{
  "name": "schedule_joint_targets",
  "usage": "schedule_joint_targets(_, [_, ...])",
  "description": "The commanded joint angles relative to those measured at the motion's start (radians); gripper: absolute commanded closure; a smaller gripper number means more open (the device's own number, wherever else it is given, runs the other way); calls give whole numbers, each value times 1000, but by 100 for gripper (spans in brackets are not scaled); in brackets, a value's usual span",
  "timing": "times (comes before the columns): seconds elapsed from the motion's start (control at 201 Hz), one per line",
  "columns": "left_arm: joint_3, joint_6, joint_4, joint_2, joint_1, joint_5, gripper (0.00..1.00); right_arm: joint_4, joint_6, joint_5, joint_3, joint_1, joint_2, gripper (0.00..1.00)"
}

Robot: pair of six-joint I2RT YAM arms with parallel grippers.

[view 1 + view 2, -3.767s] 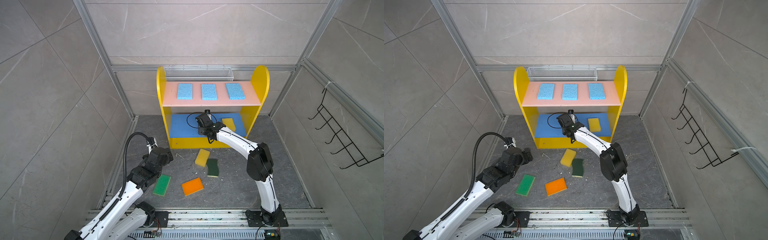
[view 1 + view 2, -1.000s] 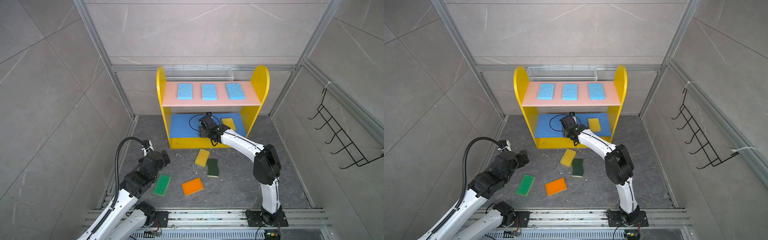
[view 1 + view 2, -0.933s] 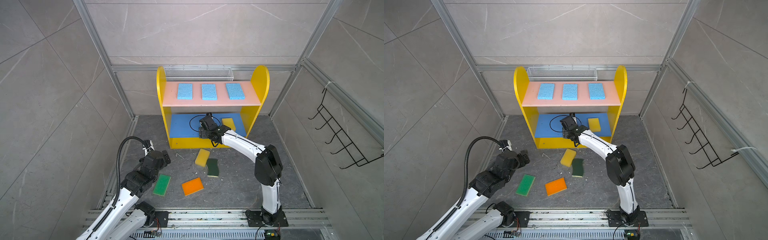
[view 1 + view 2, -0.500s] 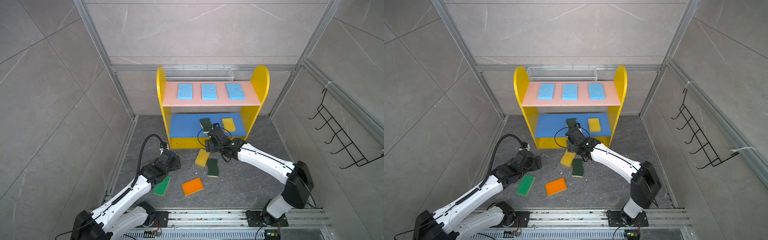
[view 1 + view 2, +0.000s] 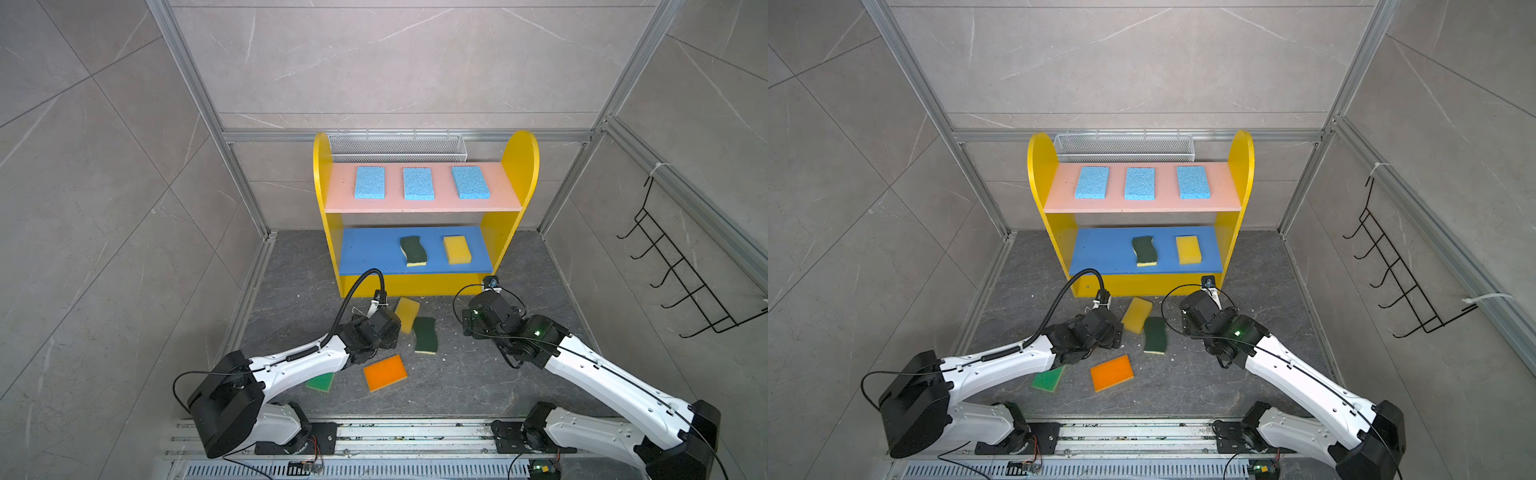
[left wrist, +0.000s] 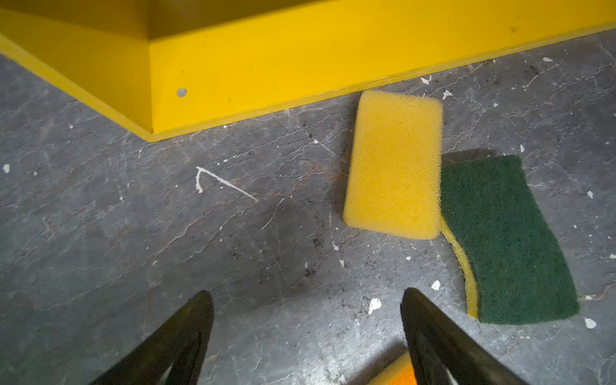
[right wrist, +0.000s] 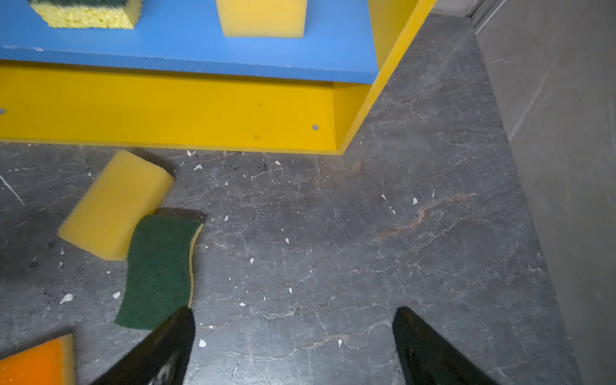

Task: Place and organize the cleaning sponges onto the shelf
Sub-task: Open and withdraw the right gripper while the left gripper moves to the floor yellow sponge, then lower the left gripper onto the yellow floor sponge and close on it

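Note:
The shelf (image 5: 340, 199) holds three light blue sponges (image 5: 418, 183) on its pink board. On its blue board (image 5: 365, 253) lie a dark-green wavy sponge (image 5: 413, 250) and a yellow sponge (image 5: 456, 249). On the floor lie a yellow sponge (image 6: 393, 166), a dark-green wavy sponge (image 6: 506, 240) touching it, an orange sponge (image 5: 385, 372) and a bright green sponge (image 5: 320, 381) half hidden under my left arm. My left gripper (image 6: 305, 296) is open and empty, low over the floor just short of the yellow sponge. My right gripper (image 7: 293, 313) is open and empty beside the floor's dark-green sponge (image 7: 156, 270).
A silver mesh basket (image 5: 397, 145) hangs behind the shelf. A black wire hook rack (image 5: 681, 274) is on the right wall. Grey walls close in on both sides, and a metal rail (image 5: 374, 436) runs along the front. The stone floor (image 7: 400, 216) carries white crumbs.
My right gripper has drawn back from the blue board, leaving the dark-green wavy sponge there, and moved out over the floor. My left arm has swung right and come down toward the yellow sponge.

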Motion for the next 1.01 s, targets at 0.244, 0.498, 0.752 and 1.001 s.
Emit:
schedule_joint_targets(0.244, [81,91,207,181,-5,100,4,78,-59,-240,-111,-228,-99,3])
schedule_joint_targets(0.498, [175,108,205,309,-5,147,3,76,-81,-291,-130,-280,-121,3])
schedule_joint_targets(0.752, [232,101,118,357,-2,118,2,56,-92,-301,-131,-305,-147,2])
schedule_joint_targets(1.001, [213,93,86,367,-2,116,2,50,-87,-316,-139,-311,-151,2])
